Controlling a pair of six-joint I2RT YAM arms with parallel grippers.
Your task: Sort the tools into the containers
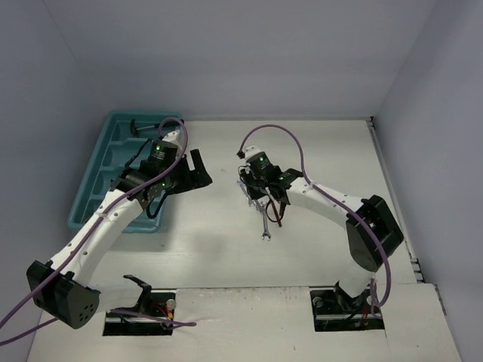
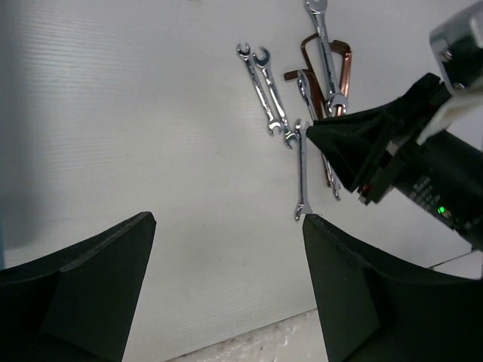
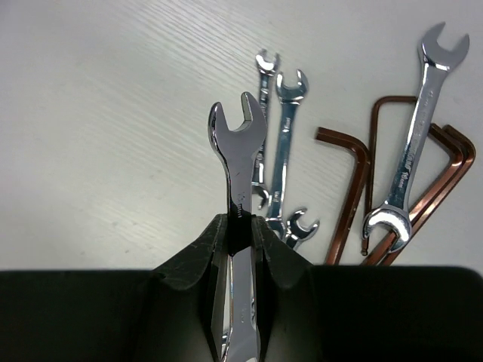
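My right gripper (image 3: 241, 226) is shut on a silver wrench (image 3: 238, 147), whose open end sticks out past the fingertips. It hangs over a pile of tools on the white table: more silver wrenches (image 3: 283, 143) (image 3: 411, 151) and reddish-brown bent tools (image 3: 351, 188). From above, the right gripper (image 1: 253, 190) sits on this pile, and one wrench (image 1: 264, 222) lies nearer the arms. My left gripper (image 1: 200, 172) stands open and empty between the teal tray (image 1: 84, 197) and the pile. Its view shows the wrenches (image 2: 264, 87) ahead and the right gripper (image 2: 355, 143) among them. A black-handled hammer (image 1: 143, 128) lies in the tray's far compartment.
The tray stands against the left wall, and the left arm reaches over its near compartments. Grey walls close the table at the back and on both sides. Purple cables loop over both arms.
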